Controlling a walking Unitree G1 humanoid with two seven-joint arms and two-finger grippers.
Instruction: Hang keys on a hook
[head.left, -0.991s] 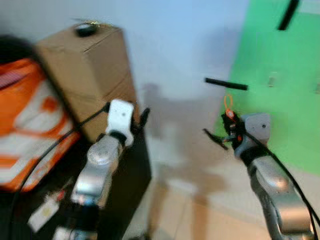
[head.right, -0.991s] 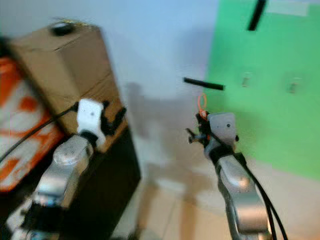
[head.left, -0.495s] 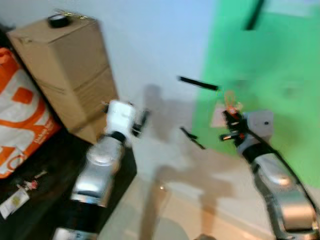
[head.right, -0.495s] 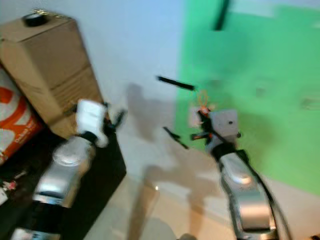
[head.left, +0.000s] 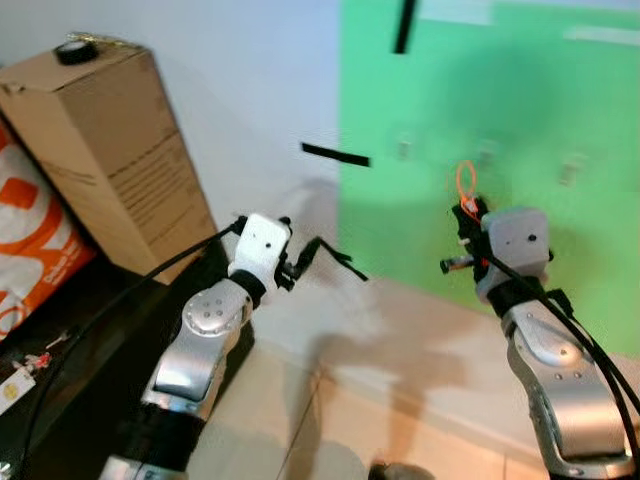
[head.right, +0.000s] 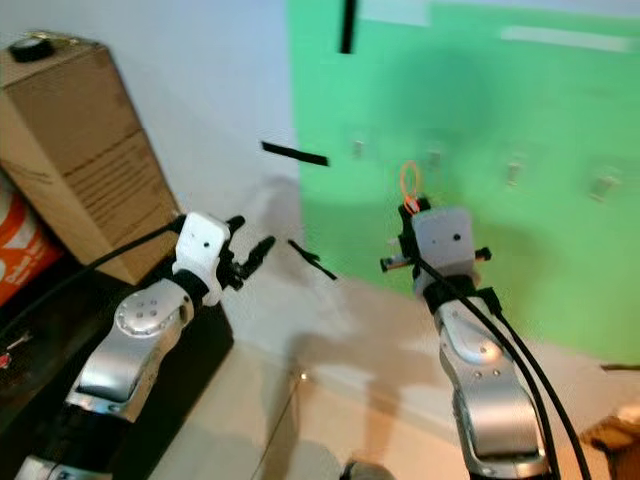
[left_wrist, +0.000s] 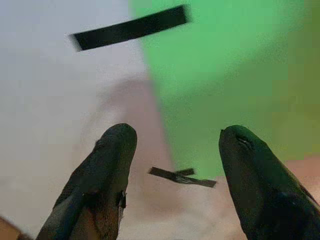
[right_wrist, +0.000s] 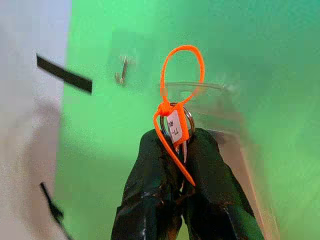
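Right gripper (right_wrist: 175, 150) pinches the key ring with its orange plastic loop tag (right_wrist: 181, 87), raised before the green wall panel (head.left: 520, 110) — steer the loop onto a small metal hook (right_wrist: 121, 70), approx. level, slow. Left gripper (left_wrist: 175, 150) hangs open w/ nothing held.

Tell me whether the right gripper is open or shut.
Shut. In the right wrist view the right gripper pinches the keys by their ring, both fingers pressed together, the orange loop standing above them.

Your head views look forward and down at the green wall (head.left: 500, 120). Both wrist views face it closer.
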